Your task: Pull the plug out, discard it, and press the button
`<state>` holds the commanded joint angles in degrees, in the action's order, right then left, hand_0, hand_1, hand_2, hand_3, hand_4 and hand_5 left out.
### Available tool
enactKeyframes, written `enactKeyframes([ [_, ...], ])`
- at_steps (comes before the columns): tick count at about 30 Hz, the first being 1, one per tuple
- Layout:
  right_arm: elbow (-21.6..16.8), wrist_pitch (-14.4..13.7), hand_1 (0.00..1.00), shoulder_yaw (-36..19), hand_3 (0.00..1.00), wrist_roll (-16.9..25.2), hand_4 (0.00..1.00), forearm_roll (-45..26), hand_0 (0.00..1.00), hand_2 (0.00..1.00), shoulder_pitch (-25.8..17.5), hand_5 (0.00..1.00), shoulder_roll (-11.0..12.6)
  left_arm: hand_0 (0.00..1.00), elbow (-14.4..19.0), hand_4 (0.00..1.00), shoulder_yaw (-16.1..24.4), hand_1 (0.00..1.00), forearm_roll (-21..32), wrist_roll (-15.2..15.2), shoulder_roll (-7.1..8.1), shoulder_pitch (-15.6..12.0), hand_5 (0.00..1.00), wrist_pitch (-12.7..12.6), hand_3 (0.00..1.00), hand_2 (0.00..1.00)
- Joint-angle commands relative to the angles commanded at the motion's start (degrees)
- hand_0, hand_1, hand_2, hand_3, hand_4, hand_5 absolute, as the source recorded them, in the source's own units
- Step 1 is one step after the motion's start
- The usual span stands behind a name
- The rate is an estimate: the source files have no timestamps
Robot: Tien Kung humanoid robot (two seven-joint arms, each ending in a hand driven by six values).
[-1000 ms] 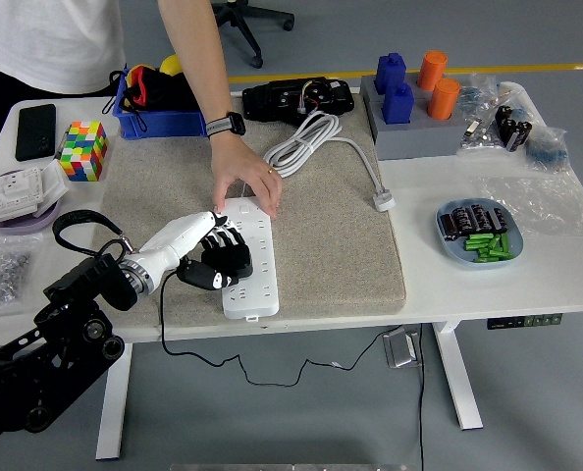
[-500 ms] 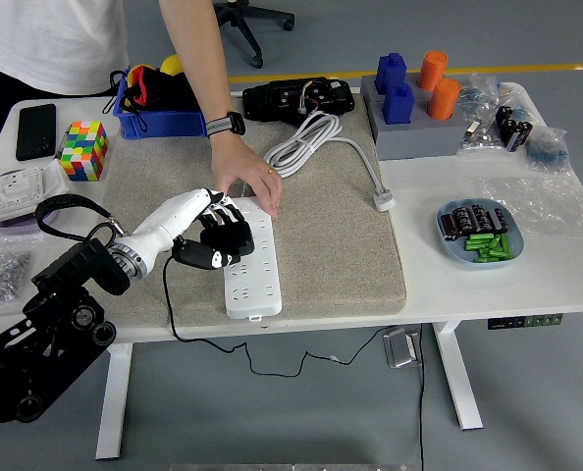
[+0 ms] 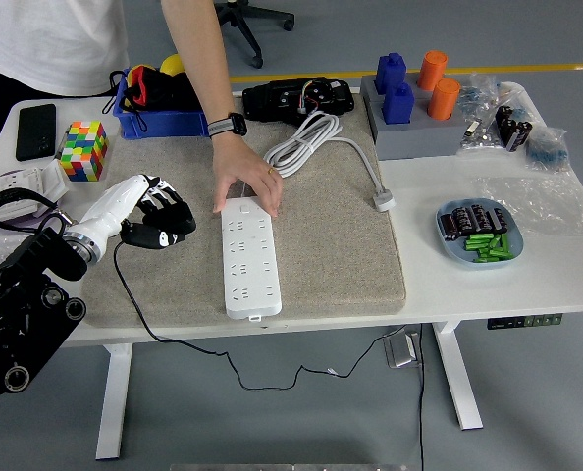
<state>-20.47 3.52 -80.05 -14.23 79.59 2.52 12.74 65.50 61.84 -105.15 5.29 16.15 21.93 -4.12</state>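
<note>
A white power strip [image 3: 248, 263] lies lengthwise on the grey mat [image 3: 331, 245]. A person's hand [image 3: 244, 184] presses down on its far end. My left hand [image 3: 161, 224], white-cased with black fingers, hovers over the mat's left part, a hand's width left of the strip. It is shut on a black plug, mostly hidden by the fingers. The plug's thin black cord [image 3: 134, 304] trails from the hand over the table's front edge. No plug shows in the strip's sockets.
A coiled white cable [image 3: 306, 142] ends in a white plug [image 3: 383, 202] at the mat's right edge. A colour cube [image 3: 83, 149], phone [image 3: 35, 130] and blue bin [image 3: 157, 106] stand back left. A grey block [image 3: 415, 128] and blue plate [image 3: 478, 237] sit right.
My left hand has drawn left and back from the power strip, carrying the black plug with it. The cord now trails from the hand. The person's hand stays on the strip.
</note>
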Motion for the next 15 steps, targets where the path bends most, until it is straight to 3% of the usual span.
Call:
enactKeyframes([
  [2,0.0,0.0,0.701,0.0,0.724,0.0,0.776,0.0,0.749,0.709,0.0,0.633,0.0,0.512,-1.0,0.707,-0.3,0.433,0.0,-0.2,-0.37,0.4,0.002,-0.1,0.573,0.46],
  [3,0.0,0.0,0.701,0.0,0.724,0.0,0.776,-0.1,0.749,0.709,0.0,0.633,0.0,0.537,-1.5,0.733,-0.4,0.516,0.0,-0.2,-0.55,0.5,0.002,-0.1,0.587,0.519],
  [8,0.0,0.0,0.701,0.0,0.724,0.0,0.776,-0.1,0.749,0.709,0.0,0.633,0.0,0.537,-4.1,0.733,-1.3,0.516,0.2,-0.3,-1.43,1.7,0.002,-0.3,0.587,0.519],
  [9,0.0,0.0,0.701,0.0,0.723,0.0,0.776,0.0,0.749,0.709,0.0,0.633,0.0,0.615,-4.5,0.751,-1.5,0.6,0.2,-0.1,-1.59,1.9,0.002,-0.2,0.605,0.571],
  [14,0.0,0.0,0.701,0.0,0.723,0.0,0.776,0.0,0.749,0.709,0.0,0.633,0.1,0.615,-5.4,0.751,-1.5,0.6,0.1,2.1,-2.0,2.6,0.002,1.4,0.605,0.571],
  [15,0.0,0.0,0.701,0.0,0.723,0.0,0.776,0.0,0.749,0.709,0.0,0.632,0.1,0.715,-5.4,0.817,-1.5,0.732,0.0,2.6,-2.01,2.7,0.002,1.6,0.709,0.7],
])
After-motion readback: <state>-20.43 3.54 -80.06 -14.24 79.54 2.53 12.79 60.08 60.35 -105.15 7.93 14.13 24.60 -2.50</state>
